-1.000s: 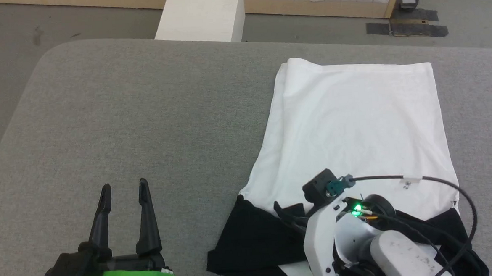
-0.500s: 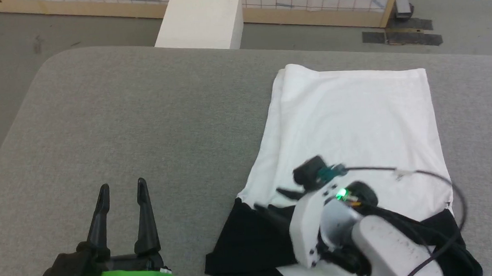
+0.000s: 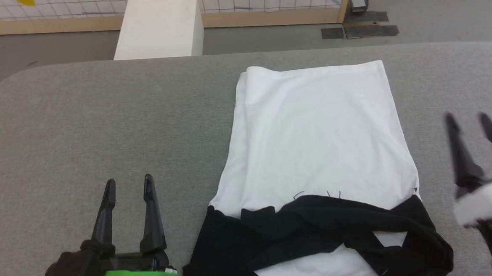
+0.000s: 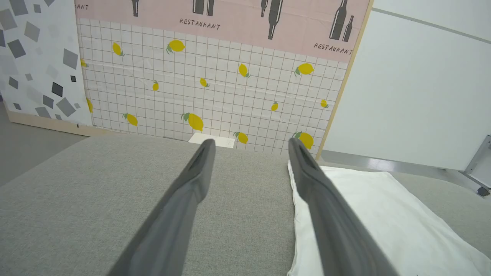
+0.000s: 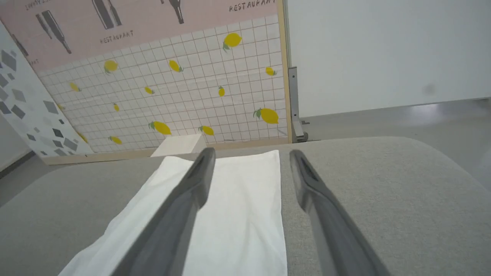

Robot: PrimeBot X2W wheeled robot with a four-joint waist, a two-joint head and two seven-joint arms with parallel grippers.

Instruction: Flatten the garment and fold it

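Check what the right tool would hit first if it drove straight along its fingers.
Probably nothing: the right tool points along the grey padded surface, beside the garment, toward the far edge. It is well above that surface.

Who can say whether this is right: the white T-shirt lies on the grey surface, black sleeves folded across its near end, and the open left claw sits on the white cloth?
Not quite. The open left claw is off the T-shirt, over bare grey surface to its left; the head view shows it. The rest stands.
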